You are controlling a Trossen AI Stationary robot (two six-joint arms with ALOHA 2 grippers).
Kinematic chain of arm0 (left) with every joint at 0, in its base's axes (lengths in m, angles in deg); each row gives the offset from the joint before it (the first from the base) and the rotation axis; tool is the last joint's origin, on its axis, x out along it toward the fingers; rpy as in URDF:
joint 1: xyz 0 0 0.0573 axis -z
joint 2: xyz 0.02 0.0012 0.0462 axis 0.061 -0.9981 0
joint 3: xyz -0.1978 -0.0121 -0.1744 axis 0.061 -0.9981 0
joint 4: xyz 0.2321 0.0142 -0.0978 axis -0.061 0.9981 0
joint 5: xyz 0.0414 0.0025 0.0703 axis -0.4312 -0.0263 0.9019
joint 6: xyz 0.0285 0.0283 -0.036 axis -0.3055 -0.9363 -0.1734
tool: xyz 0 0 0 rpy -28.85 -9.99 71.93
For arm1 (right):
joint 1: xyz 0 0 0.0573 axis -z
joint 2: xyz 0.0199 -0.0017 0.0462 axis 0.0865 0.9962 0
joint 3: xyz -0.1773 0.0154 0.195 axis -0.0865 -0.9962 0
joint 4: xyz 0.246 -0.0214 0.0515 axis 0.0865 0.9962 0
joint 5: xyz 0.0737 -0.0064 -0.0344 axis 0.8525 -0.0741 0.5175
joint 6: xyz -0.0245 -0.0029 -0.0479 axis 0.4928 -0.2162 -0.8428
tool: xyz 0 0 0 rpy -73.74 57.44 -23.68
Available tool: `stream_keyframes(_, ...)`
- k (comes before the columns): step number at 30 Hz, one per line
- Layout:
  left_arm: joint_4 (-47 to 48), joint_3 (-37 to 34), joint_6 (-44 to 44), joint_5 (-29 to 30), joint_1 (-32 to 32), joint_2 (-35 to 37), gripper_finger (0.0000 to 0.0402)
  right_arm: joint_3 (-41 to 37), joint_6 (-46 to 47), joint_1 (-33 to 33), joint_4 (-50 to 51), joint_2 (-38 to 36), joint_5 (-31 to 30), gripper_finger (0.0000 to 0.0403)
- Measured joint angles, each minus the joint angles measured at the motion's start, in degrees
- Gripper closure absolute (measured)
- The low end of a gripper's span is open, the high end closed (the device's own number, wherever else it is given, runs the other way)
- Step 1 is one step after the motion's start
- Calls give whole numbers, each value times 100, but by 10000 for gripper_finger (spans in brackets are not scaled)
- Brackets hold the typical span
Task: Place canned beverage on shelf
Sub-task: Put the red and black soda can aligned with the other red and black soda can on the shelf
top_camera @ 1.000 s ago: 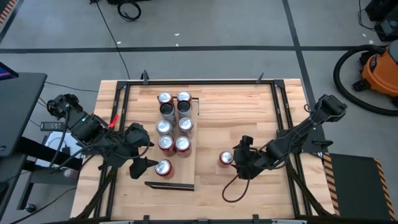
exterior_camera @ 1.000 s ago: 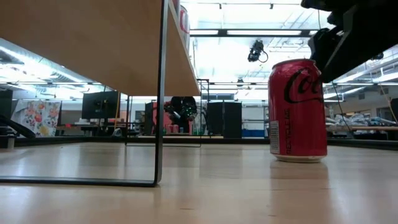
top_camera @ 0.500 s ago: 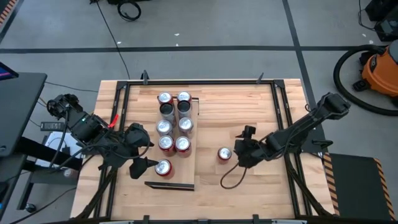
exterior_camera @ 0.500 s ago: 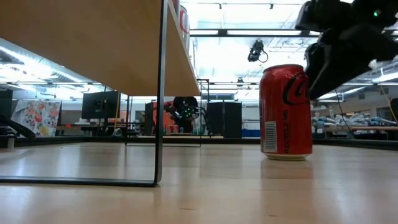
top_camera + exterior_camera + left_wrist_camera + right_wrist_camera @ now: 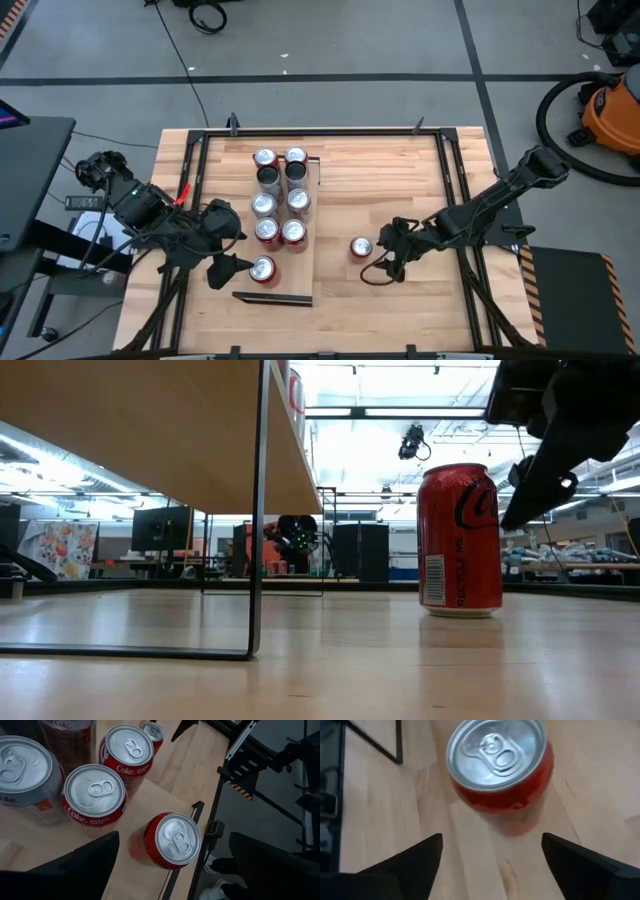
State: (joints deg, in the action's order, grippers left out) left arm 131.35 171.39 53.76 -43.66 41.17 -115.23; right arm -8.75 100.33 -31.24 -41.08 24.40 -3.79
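A red Coca-Cola can [image 5: 459, 541] stands upright on the wooden table [image 5: 400, 170], to the right of the shelf [image 5: 300, 270], its script logo and a barcode facing the low camera. The right gripper [image 5: 392, 250] sits just beside it, fingers spread and touching nothing. The left gripper [image 5: 232, 262] hangs spread over the shelf's near end beside another red can [image 5: 172, 840]; cans behind read "Coke" [image 5: 95, 795]

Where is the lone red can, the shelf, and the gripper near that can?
can [image 5: 361, 247], high view, its silver top.
shelf [image 5: 305, 270], high view, a bare spot of pale board near its front end.
right gripper [image 5: 487, 857], right wrist view, midway between its open fingertips.
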Motion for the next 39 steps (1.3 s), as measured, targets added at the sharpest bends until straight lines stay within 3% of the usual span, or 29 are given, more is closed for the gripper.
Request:
stream_keyframes(4, 1, 0, 58, 1, 0, 0, 13, -58, 233, -165, -45, 0, -619, 25)
stream_keyframes(7, 1, 0, 60, 0, 0, 0, 13, -114, 217, -320, -140, 0, -1507, 22)
stream_keyframes(10, 1, 0, 60, 0, 0, 0, 13, -200, -202, -413, -595, 0, -1993, 25)
stream_keyframes(16, 3, 0, 73, 2, 0, 0, 13, -296, -370, -441, -1187, 296, -2031, 26)
stream_keyframes(24, 7, 0, 106, 2, 0, 0, 13, -296, -508, -487, -2450, 1329, -2544, 27)
stream_keyframes(30, 7, 0, 147, 2, 0, 0, 13, -296, -525, -361, -3530, 2014, -2598, 27)
stream_keyframes(36, 7, 2, 248, 2, 0, 0, 13, -296, -889, -269, -4107, 2260, -2352, 35)
stream_keyframes(39, 5, 0, 255, 2, 0, 0, 13, -294, -1280, -203, -4126, 2248, -1842, 51)
